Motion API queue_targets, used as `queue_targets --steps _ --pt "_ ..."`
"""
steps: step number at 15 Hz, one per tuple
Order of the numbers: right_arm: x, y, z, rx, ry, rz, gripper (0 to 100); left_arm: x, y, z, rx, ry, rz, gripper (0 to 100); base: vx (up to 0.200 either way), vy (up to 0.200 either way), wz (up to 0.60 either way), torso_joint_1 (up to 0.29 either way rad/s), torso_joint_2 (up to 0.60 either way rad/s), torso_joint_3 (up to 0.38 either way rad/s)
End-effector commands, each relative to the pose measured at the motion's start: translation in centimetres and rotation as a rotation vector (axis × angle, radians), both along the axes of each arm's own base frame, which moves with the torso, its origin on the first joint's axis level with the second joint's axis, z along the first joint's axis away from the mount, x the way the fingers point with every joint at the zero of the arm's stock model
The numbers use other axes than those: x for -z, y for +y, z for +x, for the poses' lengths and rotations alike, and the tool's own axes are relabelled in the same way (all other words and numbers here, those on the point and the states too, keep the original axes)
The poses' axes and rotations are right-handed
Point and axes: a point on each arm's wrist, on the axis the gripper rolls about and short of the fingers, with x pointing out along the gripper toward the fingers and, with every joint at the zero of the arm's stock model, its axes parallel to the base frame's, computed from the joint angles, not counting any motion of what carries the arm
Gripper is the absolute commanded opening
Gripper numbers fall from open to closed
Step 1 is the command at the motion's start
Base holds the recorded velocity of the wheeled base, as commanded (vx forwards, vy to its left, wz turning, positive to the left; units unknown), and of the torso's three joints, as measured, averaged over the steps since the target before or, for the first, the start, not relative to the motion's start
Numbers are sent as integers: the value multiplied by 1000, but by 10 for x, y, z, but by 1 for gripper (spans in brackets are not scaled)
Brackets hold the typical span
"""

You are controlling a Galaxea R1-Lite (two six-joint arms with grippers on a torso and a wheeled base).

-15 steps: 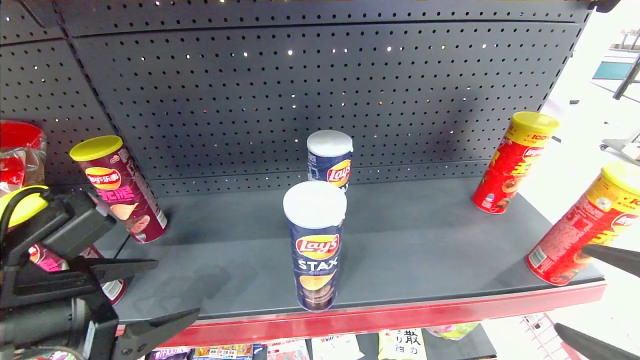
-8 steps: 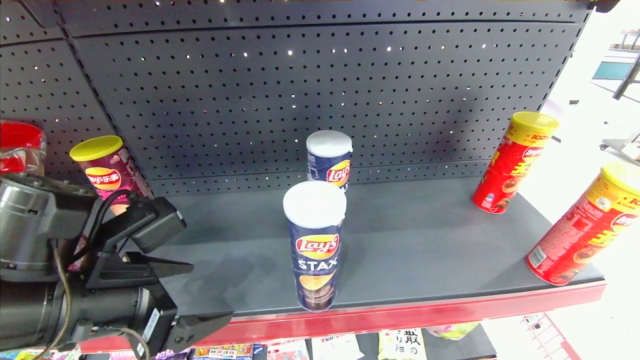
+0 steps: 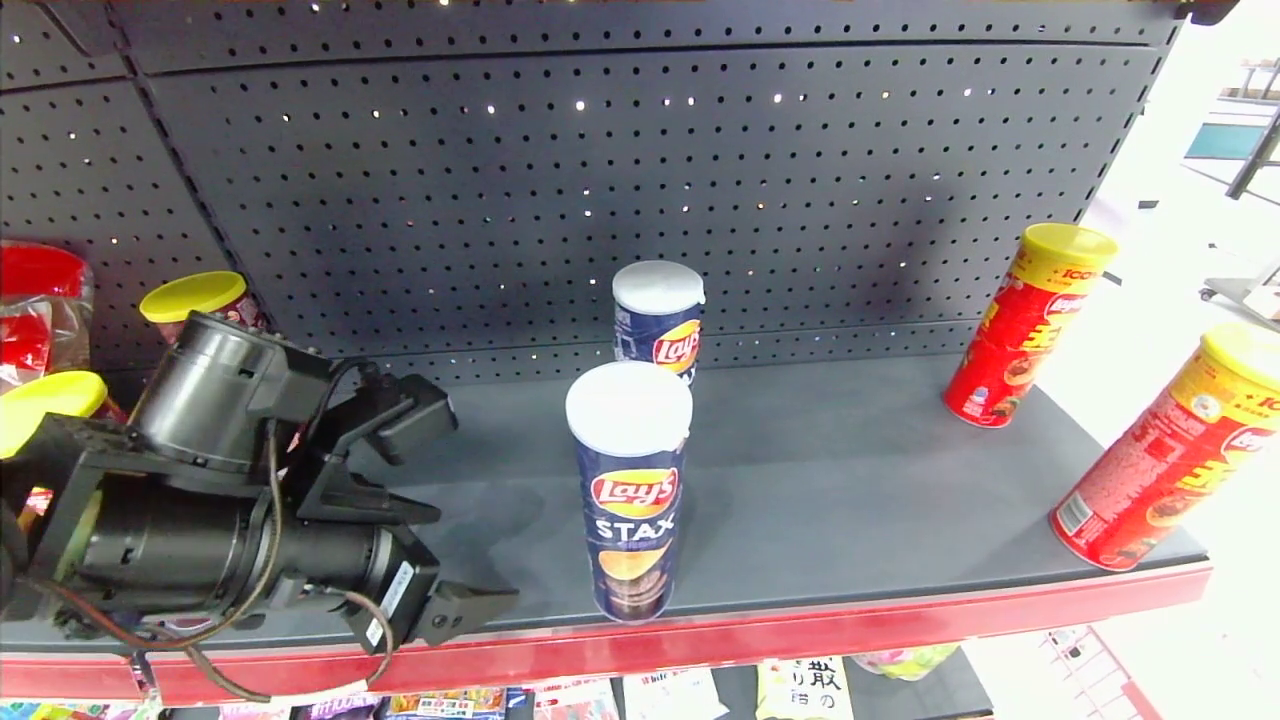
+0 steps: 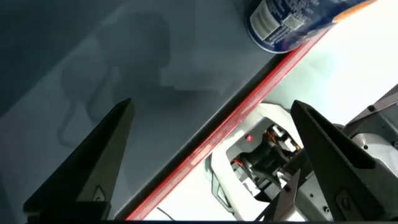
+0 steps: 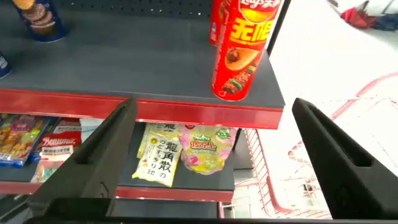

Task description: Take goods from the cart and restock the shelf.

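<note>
Here, left gripper (image 3: 478,558): fingers spread wide, nothing between them, low over the shelf (image 3: 850,470) by its red front edge, just left of the front navy crisp can (image 3: 630,500).
Right gripper (image 5: 214,102): fingers wide apart, empty, out in front of the shelf, below the front red crisp can (image 5: 239,50).
Labels: navy cans show a red-and-yellow logo facing forward under white lids; the red can has a yellow lid.
Axis: cans stand on end, lids up; rear navy crisp can (image 3: 658,325) directly behind the front one.
</note>
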Motion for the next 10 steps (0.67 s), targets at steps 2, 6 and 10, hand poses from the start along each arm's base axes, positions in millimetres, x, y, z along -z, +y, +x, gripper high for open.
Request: queue_targets --steps 2,6,10 --pt "11 -1 -2 12 -3 4 100 8 -10 13 9 31 18 100 0 0 0 0 0 0" --pt "30 1 5 6 62 11 100 14 -21 20 31 49 27 100 0 0 0 0 0 0" --pt "41 2 8 1 103 25 100 16 -30 31 40 55 28 100 0 0 0 0 0 0"
